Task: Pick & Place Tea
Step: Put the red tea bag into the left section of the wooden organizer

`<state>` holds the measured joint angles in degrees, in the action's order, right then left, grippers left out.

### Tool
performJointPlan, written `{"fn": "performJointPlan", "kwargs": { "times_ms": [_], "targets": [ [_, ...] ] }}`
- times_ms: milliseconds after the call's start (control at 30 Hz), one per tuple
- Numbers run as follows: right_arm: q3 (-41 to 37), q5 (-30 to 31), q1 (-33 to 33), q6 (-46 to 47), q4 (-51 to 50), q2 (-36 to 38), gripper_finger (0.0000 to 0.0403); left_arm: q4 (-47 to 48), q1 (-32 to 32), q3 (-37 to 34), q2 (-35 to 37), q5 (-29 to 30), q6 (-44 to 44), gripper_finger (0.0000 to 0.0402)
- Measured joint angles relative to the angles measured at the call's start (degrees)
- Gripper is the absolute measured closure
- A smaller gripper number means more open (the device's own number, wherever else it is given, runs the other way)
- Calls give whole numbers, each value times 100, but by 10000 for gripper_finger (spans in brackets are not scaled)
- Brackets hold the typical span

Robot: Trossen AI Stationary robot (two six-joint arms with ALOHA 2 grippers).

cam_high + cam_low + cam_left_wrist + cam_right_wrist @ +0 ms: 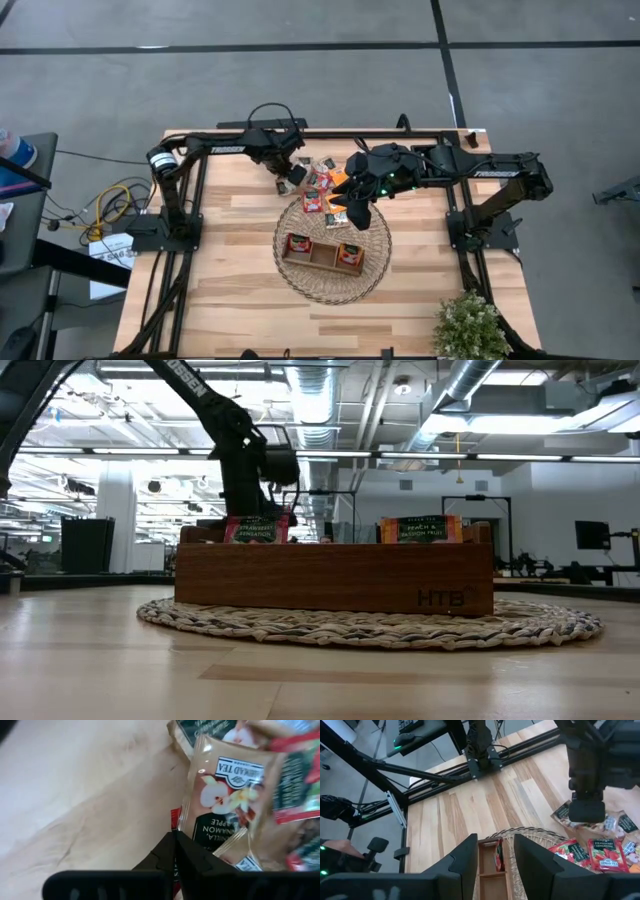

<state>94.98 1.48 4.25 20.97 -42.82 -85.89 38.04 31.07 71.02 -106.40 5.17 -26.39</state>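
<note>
A loose pile of red, orange and pale tea sachets (322, 172) lies on the wooden table just beyond the round wicker basket (300, 282). My left gripper (291, 180) stands shut at the pile's left edge, pointing steeply down, close to a pale apple sachet (225, 790). My right gripper (358, 212) hangs open and empty above the basket's far rim, right of the pile. The brown wooden tray (322, 252) rests on the basket, with a red sachet (250, 528) standing in its left compartment and an orange one (420, 528) in its right. My left gripper (175, 842) pinches a thin red sachet seen edge-on; its red edge (173, 819) shows just past the fingertips and again between the fingers. The fingers come from above, slanting down. Whether the sachet is clear of the table, the fingers hide.
A small green plant (468, 325) stands at the table's near right corner. Black frame rails (435, 772) run along the table's edges. Bare table (230, 220) lies left of the basket and along the near edge.
</note>
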Motion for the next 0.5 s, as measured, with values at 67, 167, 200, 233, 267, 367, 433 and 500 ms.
{"fn": "performJointPlan", "kwargs": {
  "times_ms": [67, 167, 200, 233, 267, 367, 433, 500],
  "targets": [
    [0, 0, 0, 0, -1, 0, 284, 5, 0, 0, 140, 7, 10, 401],
    [-1, 0, 0, -2, -1, 0, 284, 22, -2, 2, 406, 14, 25, 401],
    [-2, 0, 0, -2, -1, 0, 284, 22, -9, 2, 490, 16, 24, 401],
    [-1, 0, 0, -4, -1, 0, 284, 27, -14, 2, 576, 17, 24, 401],
    [-1, 0, 0, -16, -1, 0, 284, 54, -26, 2, 672, 22, 25, 401],
    [0, 1, 0, -32, -1, 0, 284, 79, -76, 6, 1003, 108, 26, 401],
    [-1, 2, -2, -46, -2, 0, 284, 171, -122, 7, 1210, 314, 136, 402],
    [-2, 2, -26, -48, -1, 0, 284, 329, -197, 7, 1385, 618, 273, 401]
  ]
}}
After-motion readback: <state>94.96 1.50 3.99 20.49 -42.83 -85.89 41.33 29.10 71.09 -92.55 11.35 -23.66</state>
